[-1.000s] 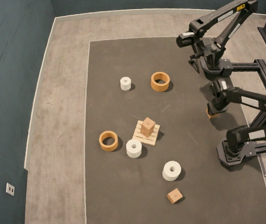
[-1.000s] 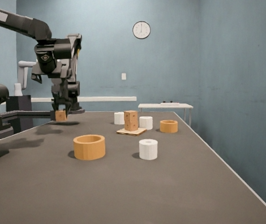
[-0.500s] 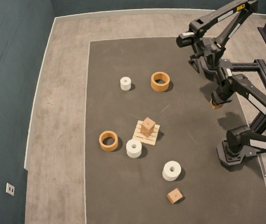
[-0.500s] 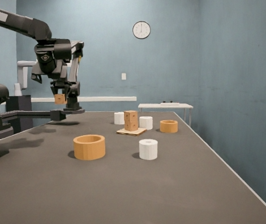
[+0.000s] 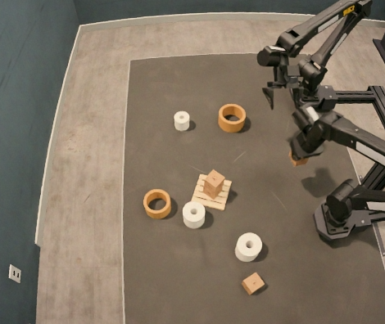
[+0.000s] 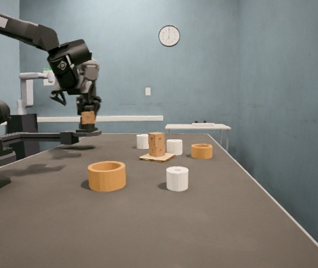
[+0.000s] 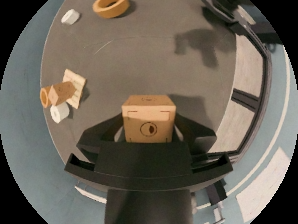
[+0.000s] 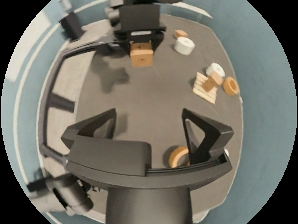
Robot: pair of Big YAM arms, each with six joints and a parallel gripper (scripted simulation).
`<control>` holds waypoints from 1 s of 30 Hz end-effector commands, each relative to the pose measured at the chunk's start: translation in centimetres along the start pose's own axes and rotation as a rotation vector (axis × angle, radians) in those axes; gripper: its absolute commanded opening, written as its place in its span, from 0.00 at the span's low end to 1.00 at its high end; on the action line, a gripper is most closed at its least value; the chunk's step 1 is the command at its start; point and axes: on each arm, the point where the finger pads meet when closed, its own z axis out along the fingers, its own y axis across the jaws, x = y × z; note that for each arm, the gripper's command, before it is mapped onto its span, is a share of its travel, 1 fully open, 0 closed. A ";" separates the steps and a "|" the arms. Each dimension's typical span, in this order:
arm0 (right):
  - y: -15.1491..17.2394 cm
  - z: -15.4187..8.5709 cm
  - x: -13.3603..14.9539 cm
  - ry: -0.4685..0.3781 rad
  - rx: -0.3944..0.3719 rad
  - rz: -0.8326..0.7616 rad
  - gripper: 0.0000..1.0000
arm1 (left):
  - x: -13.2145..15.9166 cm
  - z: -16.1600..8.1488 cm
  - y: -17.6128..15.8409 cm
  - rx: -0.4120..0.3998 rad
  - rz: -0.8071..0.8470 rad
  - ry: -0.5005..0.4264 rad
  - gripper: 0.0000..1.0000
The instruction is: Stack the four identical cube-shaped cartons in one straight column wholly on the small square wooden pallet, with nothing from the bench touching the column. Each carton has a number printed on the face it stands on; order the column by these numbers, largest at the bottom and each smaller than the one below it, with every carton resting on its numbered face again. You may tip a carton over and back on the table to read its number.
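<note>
Two cartons [image 5: 214, 186] [image 6: 156, 144] [image 7: 61, 93] [image 8: 213, 82] stand one on the other on the wooden pallet [image 5: 197, 199] [image 6: 146, 158] [image 7: 75, 77] [image 8: 200, 90]. My left gripper [image 5: 299, 156] [image 7: 148, 112] is shut on a carton [image 6: 88, 118] [image 8: 142, 57] and holds it in the air above the table, near the arm bases. A round mark shows on its face toward the left wrist camera. Another carton [image 5: 253, 283] [image 8: 180, 34] lies on the table beyond the rolls. My right gripper [image 5: 283, 101] [image 8: 149, 111] is open and empty, high above the table. No printed number is readable.
A white roll [image 5: 193, 214] [image 6: 174, 147] stands close beside the pallet. Another white roll [image 5: 248, 245] stands near the loose carton, and a small one [image 5: 182, 121] [image 6: 177, 179] farther off. Orange rings [image 5: 232, 118] [image 5: 157, 204] lie on both sides of the pallet.
</note>
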 end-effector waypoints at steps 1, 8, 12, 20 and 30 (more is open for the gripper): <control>-1.4 0.6 -1.1 -0.013 0.146 0.142 1.00 | -1.6 -1.9 3.4 0.003 0.095 -0.030 0.46; -4.6 0.2 -2.9 -0.074 0.365 0.245 1.00 | -0.5 -2.1 8.8 -0.005 0.084 -0.039 0.46; -5.4 -0.2 -3.7 -0.118 0.428 0.297 1.00 | -0.1 -2.2 10.6 -0.006 0.092 -0.037 0.46; -8.2 -2.7 -7.2 -0.352 0.653 0.476 1.00 | 2.5 -2.5 19.6 0.002 0.079 -0.029 0.46; -9.4 -5.1 -9.7 -0.472 0.759 0.491 1.00 | 4.5 -2.9 27.6 0.002 0.038 -0.030 0.46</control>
